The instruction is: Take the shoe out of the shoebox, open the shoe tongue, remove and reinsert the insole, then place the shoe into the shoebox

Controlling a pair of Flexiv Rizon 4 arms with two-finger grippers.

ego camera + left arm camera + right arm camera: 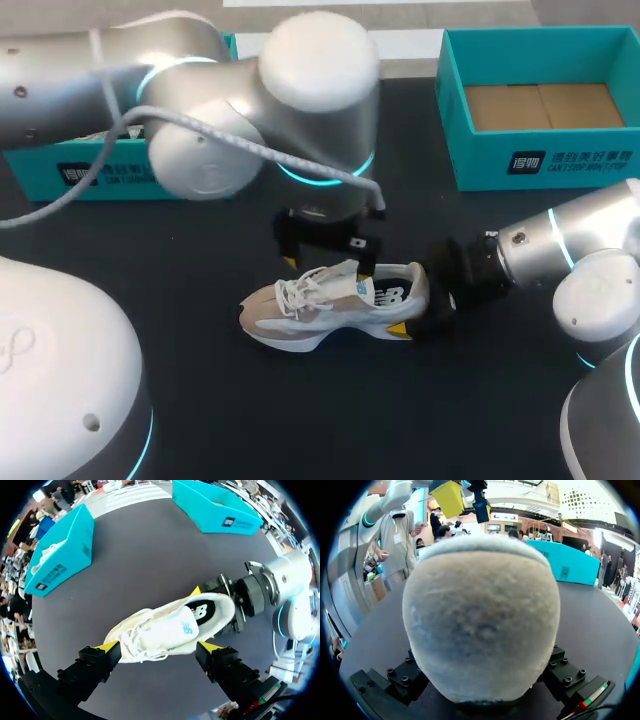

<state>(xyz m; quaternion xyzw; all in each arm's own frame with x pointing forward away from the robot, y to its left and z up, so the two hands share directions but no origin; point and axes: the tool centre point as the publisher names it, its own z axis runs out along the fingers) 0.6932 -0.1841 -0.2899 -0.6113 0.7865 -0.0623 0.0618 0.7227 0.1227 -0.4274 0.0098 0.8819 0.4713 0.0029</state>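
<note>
Holding the shoe mid-worktop, our right jaws clamp its heel. Our left jaws hang apart above it

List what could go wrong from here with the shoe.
1. The right gripper clamps the shoe only at its heel, so a hard pull on the tongue may twist the shoe loose.
2. The left gripper hangs open astride the laces. Coming down, it could snag them instead of the tongue.
</note>
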